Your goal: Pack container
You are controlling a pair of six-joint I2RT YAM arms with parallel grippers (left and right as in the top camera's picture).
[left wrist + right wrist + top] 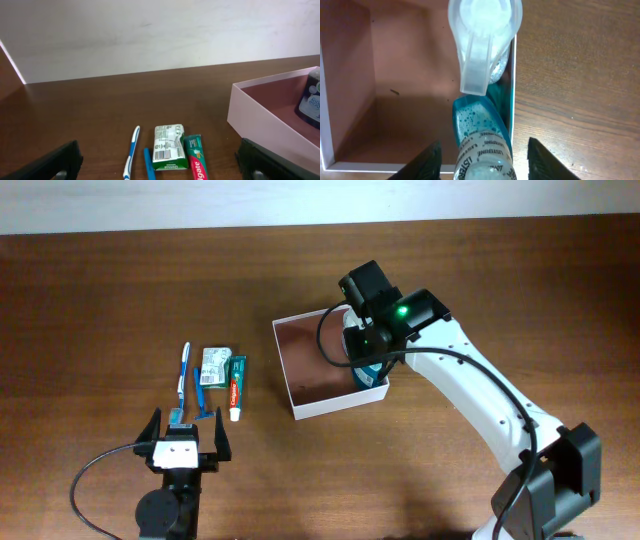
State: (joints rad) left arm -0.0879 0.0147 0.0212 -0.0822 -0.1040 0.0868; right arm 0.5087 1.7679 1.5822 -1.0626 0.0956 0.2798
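Pinkish-floored white container sits mid-worktop, a teal mouthwash bottle standing inside against a wall, between my right tool's spread fingers. My left tool, also spread, faces toothbrush, soap, toothpaste.

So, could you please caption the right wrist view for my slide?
Open right gripper over a mouthwash bottle resting inside the container.

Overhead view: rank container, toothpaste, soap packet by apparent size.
1. container, by far.
2-3. toothpaste and soap packet: about alike. Tube longer, packet wider, so no ranking.
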